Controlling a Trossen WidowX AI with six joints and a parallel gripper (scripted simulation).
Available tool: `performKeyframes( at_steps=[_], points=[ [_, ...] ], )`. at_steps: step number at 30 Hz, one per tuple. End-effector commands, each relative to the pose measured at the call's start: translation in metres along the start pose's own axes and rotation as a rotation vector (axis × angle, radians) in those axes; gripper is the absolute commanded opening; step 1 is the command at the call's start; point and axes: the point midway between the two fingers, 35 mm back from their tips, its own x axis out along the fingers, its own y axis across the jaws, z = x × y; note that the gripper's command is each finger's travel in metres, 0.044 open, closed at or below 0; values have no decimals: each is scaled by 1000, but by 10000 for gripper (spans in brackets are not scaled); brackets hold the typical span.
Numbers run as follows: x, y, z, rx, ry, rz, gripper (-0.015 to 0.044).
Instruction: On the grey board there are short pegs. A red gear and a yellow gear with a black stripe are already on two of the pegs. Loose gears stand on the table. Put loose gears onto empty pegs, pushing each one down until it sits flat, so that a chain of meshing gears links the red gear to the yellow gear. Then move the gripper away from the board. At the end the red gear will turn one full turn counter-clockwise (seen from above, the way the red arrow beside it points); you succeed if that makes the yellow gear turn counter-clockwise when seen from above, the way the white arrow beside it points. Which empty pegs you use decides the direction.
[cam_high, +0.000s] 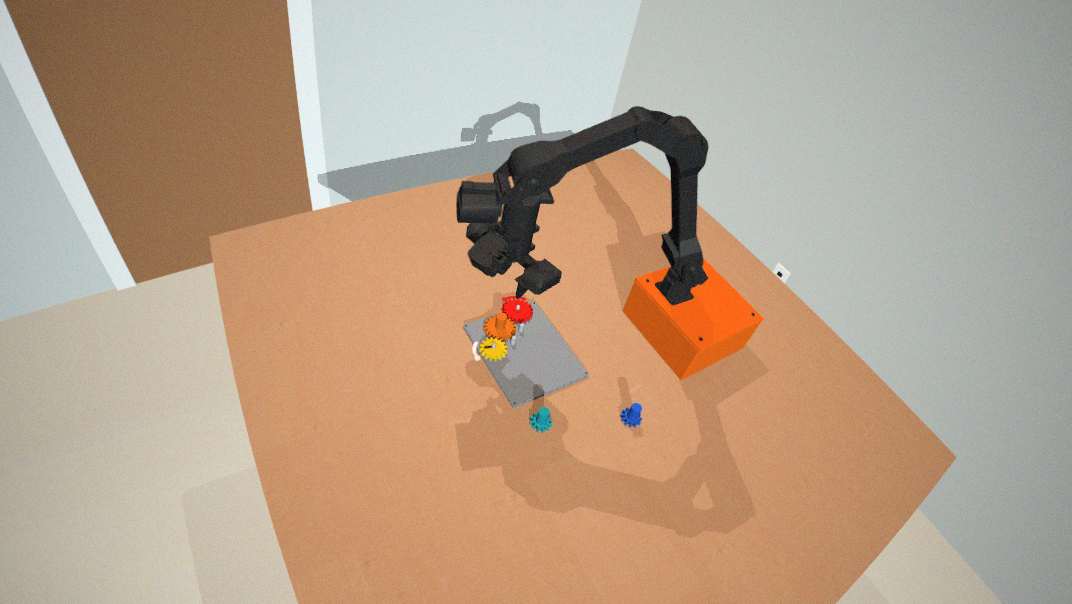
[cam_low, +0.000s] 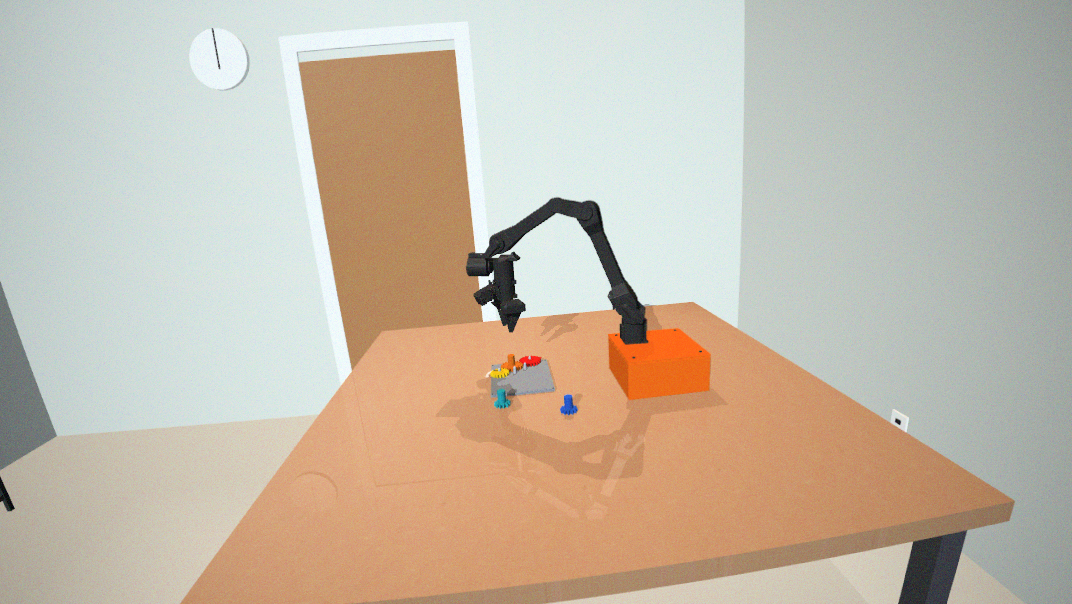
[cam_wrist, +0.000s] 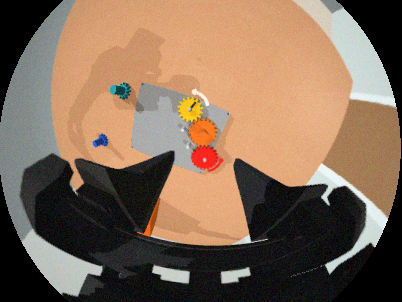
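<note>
My gripper (cam_high: 519, 293) (cam_low: 511, 328) (cam_wrist: 205, 158) is open and empty, above the board's red-gear end. On the grey board (cam_high: 551, 360) (cam_low: 534, 384) (cam_wrist: 150, 125), the orange gear (cam_high: 499, 327) (cam_low: 511, 360) (cam_wrist: 202, 132) sits between the red gear (cam_high: 510, 312) (cam_low: 530, 360) (cam_wrist: 204, 157) and the yellow gear (cam_high: 494, 353) (cam_low: 498, 373) (cam_wrist: 193, 110). Its teeth appear to meet both, and it looks level. Two empty pegs (cam_high: 521, 329) (cam_high: 513, 341) stand beside it. The teal gear (cam_high: 541, 420) (cam_low: 501, 399) (cam_wrist: 120, 90) and blue gear (cam_high: 632, 414) (cam_low: 568, 405) (cam_wrist: 101, 141) stand upright on the table.
The orange base box (cam_high: 693, 307) (cam_low: 667, 375) carries the arm, to the right of the board in the top and exterior views. A white arrow (cam_high: 474, 352) (cam_wrist: 201, 96) lies beside the yellow gear, and a red arrow (cam_wrist: 216, 166) beside the red gear.
</note>
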Motion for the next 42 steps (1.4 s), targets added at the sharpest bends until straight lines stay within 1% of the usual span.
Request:
performKeyframes(
  at_steps=[1, 2, 42],
  points=[
    [-3, 2, -3, 0, 11, 6, 429],
    [-3, 2, -3, 0, 11, 6, 440],
    [-3, 2, -3, 0, 11, 6, 440]
  ],
)
